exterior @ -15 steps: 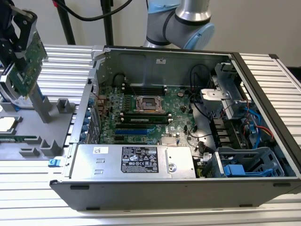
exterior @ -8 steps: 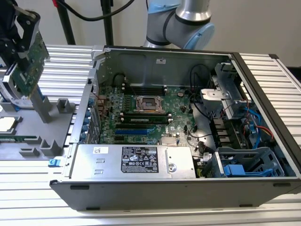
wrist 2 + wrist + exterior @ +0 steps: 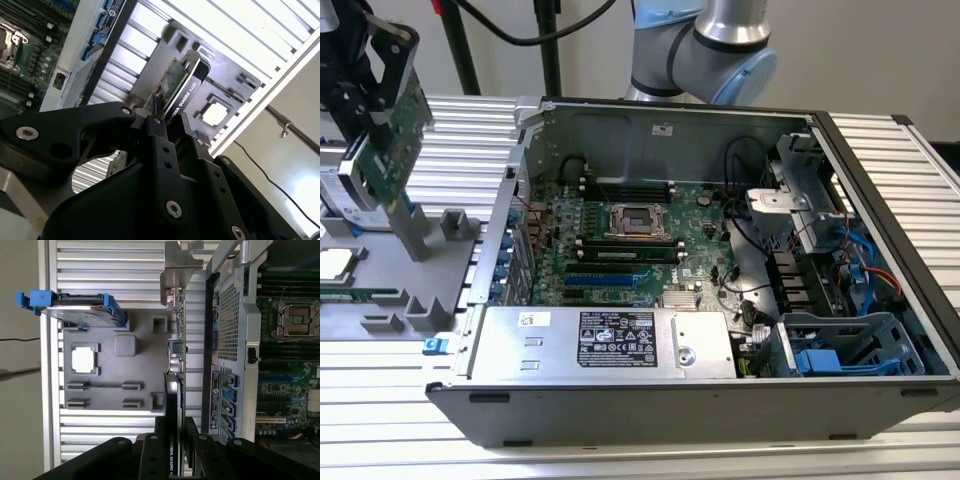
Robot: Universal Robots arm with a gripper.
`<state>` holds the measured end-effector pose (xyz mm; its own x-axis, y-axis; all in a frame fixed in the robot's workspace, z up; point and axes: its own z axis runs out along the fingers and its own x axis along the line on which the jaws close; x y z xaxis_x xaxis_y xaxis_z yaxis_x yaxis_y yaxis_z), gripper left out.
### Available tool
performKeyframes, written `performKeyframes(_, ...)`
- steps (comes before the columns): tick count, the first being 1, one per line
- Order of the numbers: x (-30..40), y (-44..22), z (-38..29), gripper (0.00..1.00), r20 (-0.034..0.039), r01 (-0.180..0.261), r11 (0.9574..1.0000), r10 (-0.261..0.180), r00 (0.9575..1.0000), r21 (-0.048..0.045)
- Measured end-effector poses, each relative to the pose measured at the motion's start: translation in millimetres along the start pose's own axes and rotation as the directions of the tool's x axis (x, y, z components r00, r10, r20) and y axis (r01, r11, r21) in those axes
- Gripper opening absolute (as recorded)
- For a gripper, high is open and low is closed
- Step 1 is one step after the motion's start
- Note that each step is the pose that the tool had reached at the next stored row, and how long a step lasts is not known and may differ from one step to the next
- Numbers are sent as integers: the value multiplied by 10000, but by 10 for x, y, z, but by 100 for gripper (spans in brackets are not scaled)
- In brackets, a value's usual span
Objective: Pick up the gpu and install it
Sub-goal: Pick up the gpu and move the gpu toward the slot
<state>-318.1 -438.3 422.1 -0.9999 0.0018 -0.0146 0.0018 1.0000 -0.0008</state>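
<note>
**Card in hand, clear of the tray, outside the case**

My pincer (image 3: 172, 127) is clamped narrow on the gpu (image 3: 181, 85), one finger on each flat face near its end. The card's long axis runs straight out from my fingers (image 3: 150, 452). Its silver bracket (image 3: 179, 270) is at the far end, away from me. In the exterior view the gpu (image 3: 405, 130) hangs tilted above the grey tray (image 3: 380, 270), touching nothing there.

The relation that matters, as I judge it, is that the open case (image 3: 620, 130) lies toward the exterior view's right of my card. The expansion slots (image 3: 610, 272) on the motherboard (image 3: 700, 205) lie inside it, well apart from me and lower. In the first wrist view the card sits edge-on, just beside the case's perforated rear wall (image 3: 227, 315) but outside it.

White lettering runs along the card's black edge (image 3: 189, 97). The power supply (image 3: 700, 345) carries a black printed label and a small white one.
</note>
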Motion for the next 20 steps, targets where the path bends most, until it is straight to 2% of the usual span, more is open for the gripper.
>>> performKeyframes(8,-100,0,1,0,-91,0,10000,0,10000,1)
performKeyframes(20,-286,0,4,0,-97,0,10000,0,10000,1)
